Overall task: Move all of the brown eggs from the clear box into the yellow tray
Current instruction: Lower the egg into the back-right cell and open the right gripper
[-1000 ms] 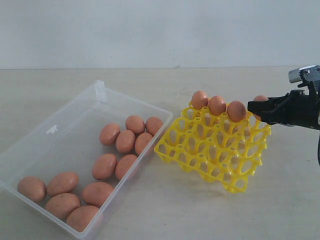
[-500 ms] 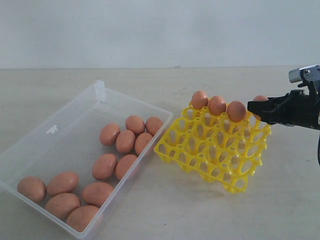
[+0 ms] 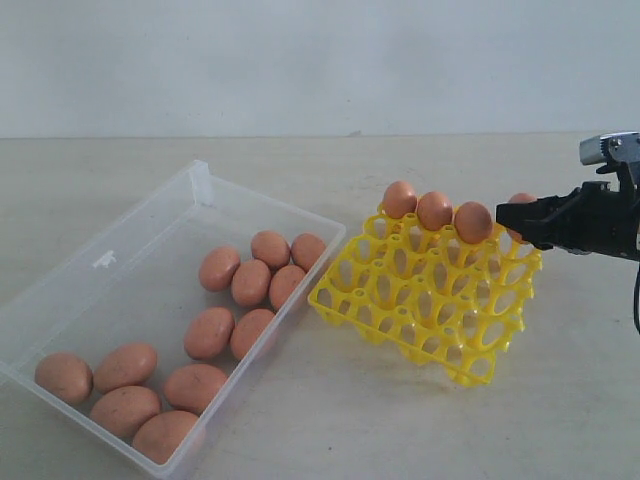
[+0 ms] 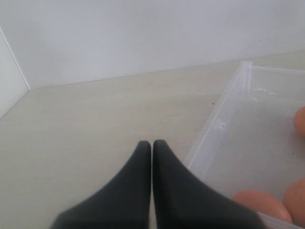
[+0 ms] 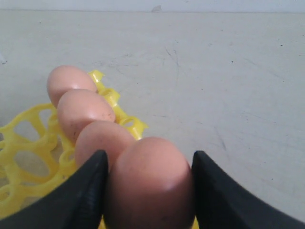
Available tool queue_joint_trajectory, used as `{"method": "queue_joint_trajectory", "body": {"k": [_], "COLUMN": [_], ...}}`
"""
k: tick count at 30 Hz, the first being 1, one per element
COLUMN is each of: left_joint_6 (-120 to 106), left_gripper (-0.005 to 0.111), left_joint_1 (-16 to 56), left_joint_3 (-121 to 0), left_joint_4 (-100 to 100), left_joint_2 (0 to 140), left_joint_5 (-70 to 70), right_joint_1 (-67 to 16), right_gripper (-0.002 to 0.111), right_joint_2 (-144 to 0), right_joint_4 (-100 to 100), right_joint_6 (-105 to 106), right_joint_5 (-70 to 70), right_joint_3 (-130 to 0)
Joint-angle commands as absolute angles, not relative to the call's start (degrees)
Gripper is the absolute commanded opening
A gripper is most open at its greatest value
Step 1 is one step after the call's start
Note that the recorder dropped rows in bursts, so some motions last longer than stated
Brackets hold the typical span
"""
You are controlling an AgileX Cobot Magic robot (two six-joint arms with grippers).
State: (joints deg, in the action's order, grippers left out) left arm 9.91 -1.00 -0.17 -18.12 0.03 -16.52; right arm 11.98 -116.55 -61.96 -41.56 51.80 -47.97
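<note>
Twelve brown eggs (image 3: 251,282) are seen lying loose in the clear box (image 3: 140,290), which is set on the left of the table (image 3: 330,420); seven are bunched near the box's right wall, five are grouped at its near left corner; the far part of the box floor is bare. The yellow tray (image 3: 440,320) is placed just beside the box's right wall, apart from it by a thin gap; three eggs (image 3: 434,210) are seated upright in the tray's back row, side by side; the other three rows of cups are unfilled.

The right gripper (image 3: 508,215) is reached in from the right edge, level with the tray's back row; a held egg (image 5: 150,186) is clamped between its black fingers (image 5: 90,191), one finger pressed to each side; the egg is held at the fourth place of the back row, next to the three seated ones, and its top is seen a little higher than the nearest one's; whether the cup is touched cannot be told.

The left gripper (image 4: 151,145) is shown only in its wrist view; its jaws are closed tip to tip with nothing between them; it is hung over bare table just outside a wall of the clear box.
</note>
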Motion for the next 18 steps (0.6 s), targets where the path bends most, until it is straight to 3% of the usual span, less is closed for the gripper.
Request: {"method": "queue_joint_trajectory", "body": {"k": [1, 6, 18], "left_joint_6": [10.3, 10.3, 10.3], "left_gripper": [0.001, 0.001, 0.001], "left_joint_1": [-0.8, -0.8, -0.8], "left_joint_3": [0.0, 0.0, 0.0], "left_joint_4": [-18.0, -18.0, -18.0], "left_joint_2": [0.0, 0.0, 0.0], "left_joint_5": [-16.3, -16.3, -16.3], "right_joint_1": [11.9, 11.9, 11.9], "right_gripper": [0.046, 0.072, 0.072], "right_joint_2": [-116.6, -116.6, -116.6], "right_joint_4": [-61.9, -62.1, -59.6], "right_joint_6": [-41.8, -41.9, -41.9], "right_joint_5": [52.0, 52.1, 53.9], "right_joint_3": [-48.1, -48.1, -48.1]}}
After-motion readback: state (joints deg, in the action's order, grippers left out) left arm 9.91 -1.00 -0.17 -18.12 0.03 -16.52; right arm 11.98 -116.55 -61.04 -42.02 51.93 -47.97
